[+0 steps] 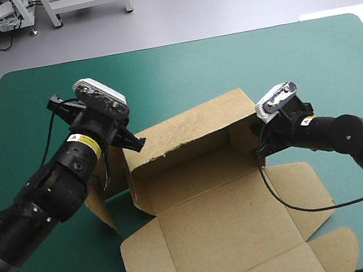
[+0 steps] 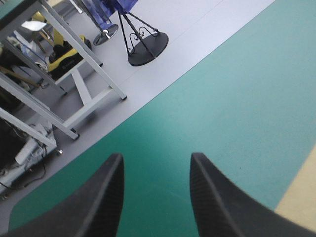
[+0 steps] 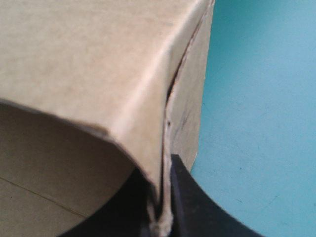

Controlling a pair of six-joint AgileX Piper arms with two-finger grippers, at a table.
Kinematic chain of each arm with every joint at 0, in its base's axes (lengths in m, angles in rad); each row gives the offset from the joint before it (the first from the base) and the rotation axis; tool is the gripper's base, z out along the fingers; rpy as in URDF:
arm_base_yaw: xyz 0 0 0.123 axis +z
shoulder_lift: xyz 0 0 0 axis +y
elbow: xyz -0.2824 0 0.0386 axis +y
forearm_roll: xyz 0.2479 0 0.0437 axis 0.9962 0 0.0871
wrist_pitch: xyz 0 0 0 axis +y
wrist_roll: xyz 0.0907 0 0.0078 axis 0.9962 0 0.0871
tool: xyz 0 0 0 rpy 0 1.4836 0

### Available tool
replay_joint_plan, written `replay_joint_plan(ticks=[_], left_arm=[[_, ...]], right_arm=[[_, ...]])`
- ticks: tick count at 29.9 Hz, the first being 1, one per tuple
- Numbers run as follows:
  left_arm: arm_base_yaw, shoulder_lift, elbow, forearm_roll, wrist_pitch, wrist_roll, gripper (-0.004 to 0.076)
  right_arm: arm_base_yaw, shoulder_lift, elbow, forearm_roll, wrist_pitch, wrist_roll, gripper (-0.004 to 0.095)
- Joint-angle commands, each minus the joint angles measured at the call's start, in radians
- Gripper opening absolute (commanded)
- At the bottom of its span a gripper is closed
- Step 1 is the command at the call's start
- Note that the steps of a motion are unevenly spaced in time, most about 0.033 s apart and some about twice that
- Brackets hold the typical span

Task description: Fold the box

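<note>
The box sits mid-table, back wall up, lid flat at 6 o'clock. The right gripper pinches its 3 o'clock wall; the left gripper gapes empty at 10 o'clock. Light, stiff board, likely best held by wall edges.

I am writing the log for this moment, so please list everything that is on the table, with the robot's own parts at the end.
box: one, brown, middle of the table; far wall raised, large panel lying flat toward the near edge.
table: one, teal-green cover, under everything.
left tool: one, black, open, by the box's far left corner, only bare cover between its fingers.
right tool: one, black, shut on the box at its far right corner, the board pinched between its fingers.
</note>
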Motion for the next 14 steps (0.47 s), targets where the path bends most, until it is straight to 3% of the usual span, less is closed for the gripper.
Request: replay_joint_plan(ticks=[1,7,14], left_arm=[[0.141,-0.018,-0.026,-0.176,-0.115,0.108,0.0312],[0.369,-0.027,-0.026,-0.647,-0.071,0.51,0.0312],[0.579,-0.083,-0.026,-0.906,0.016,0.734,0.0312]], right_arm=[[0.002,-0.046,-0.042,-0.036,0.006,0.057,-0.0024],[0.002,-0.048,-0.042,-0.089,0.024,0.117,-0.0024],[0.0,-0.048,-0.085,-0.228,0.144,0.235,-0.0024]])
